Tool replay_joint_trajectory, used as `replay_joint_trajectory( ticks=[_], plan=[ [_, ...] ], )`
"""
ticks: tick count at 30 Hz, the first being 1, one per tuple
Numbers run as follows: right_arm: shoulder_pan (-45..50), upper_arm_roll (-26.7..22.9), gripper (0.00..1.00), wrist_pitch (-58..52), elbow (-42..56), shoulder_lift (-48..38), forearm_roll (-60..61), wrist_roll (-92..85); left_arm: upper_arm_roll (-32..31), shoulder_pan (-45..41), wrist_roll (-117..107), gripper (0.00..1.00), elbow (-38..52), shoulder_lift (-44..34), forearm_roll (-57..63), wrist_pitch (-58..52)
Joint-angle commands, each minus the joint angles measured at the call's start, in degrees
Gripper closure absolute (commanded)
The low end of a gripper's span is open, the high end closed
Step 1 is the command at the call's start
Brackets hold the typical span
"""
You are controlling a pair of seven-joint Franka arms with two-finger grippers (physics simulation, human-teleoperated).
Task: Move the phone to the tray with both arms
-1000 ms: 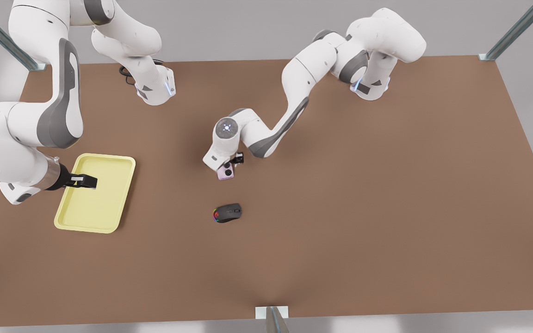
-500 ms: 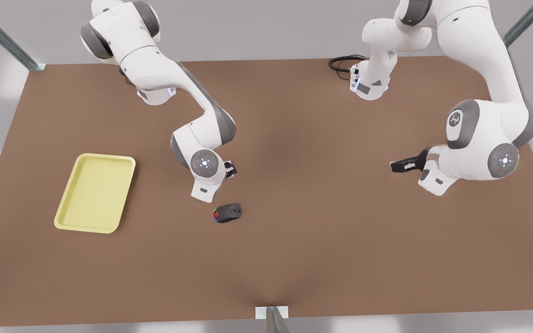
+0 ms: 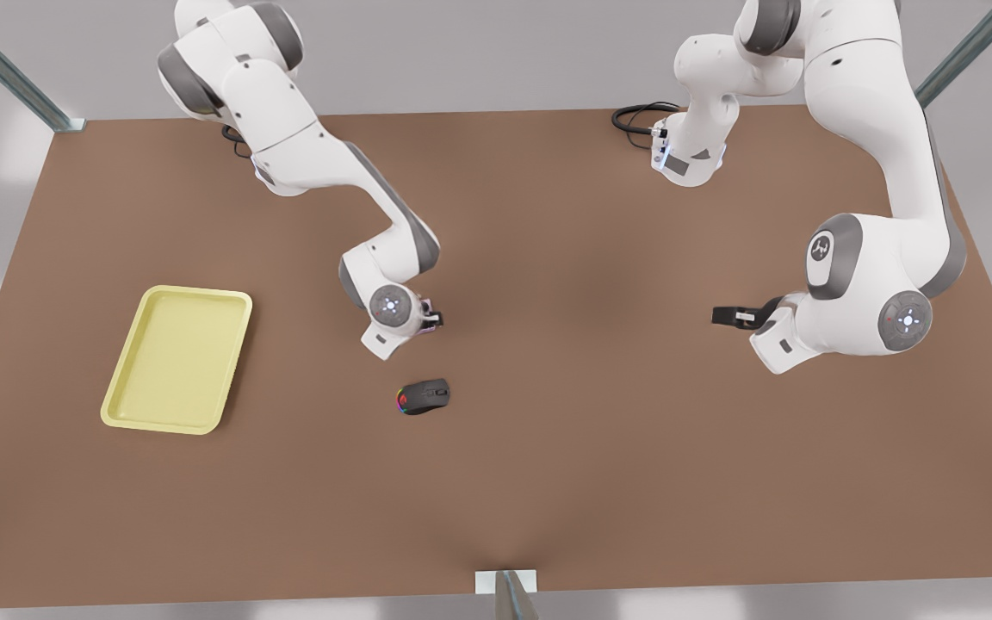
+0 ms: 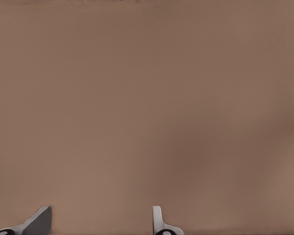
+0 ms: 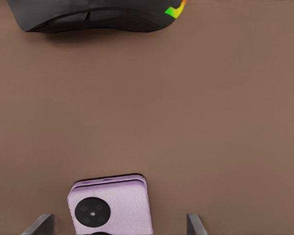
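The right arm's black two-finger end effector (image 3: 432, 317) hangs spread wide around the small pale pink phone (image 5: 110, 205) with black round lenses, flat on the brown table (image 3: 599, 413) near a black computer mouse (image 3: 424, 397). The left end effector (image 3: 724, 316) hovers released, well apart. The pale yellow rectangular tray (image 3: 177, 358) lies at the front view's left.

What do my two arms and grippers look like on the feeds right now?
Both arms are glossy white jointed shells with grey joint sections and round grey caps carrying small lit dots. The right gripper and left gripper are black with two fingers; the wrist views show grey fingertips. A black cable coils by one base.
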Motion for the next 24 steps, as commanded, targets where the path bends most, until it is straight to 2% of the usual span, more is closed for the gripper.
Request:
replay_joint_trajectory(
  ticks=[1,5,7,11,13,17,24],
  plan=[
    [-0.1,0.0,0.0,8.8,0.0,0.1,3.7,-1.6,0.0,0.0,17.0,0.0,0.0,0.2,0.0,0.7],
    [-1.0,-1.0,0.0,8.6,-0.2,0.6,2.3,-18.3,0.0,0.0,17.0,0.0,0.0,0.3,0.0,1.2],
    [-1.1,-1.4,0.0,8.1,0.1,0.8,-5.8,-21.1,0.4,0.1,17.2,0.0,0.0,3.3,-0.8,4.3],
    [-1.0,-1.4,0.0,7.7,0.8,0.8,-6.6,-30.7,-0.2,0.0,17.3,0.0,0.1,-0.7,-0.6,2.6],
    [-1.1,-1.4,0.0,5.5,0.5,0.8,-6.5,-30.2,0.6,-0.1,16.5,0.0,1.8,-1.7,-0.6,-4.3],
    [-1.0,-1.4,0.0,5.4,-1.4,0.6,-6.4,-30.1,3.1,0.2,17.0,0.0,-2.0,-4.4,1.5,2.2],
    [0.0,-0.8,0.0,6.3,-1.7,0.9,-4.7,-29.9,3.0,0.1,17.0,0.0,-2.3,-4.5,1.7,2.0]
  ],
)
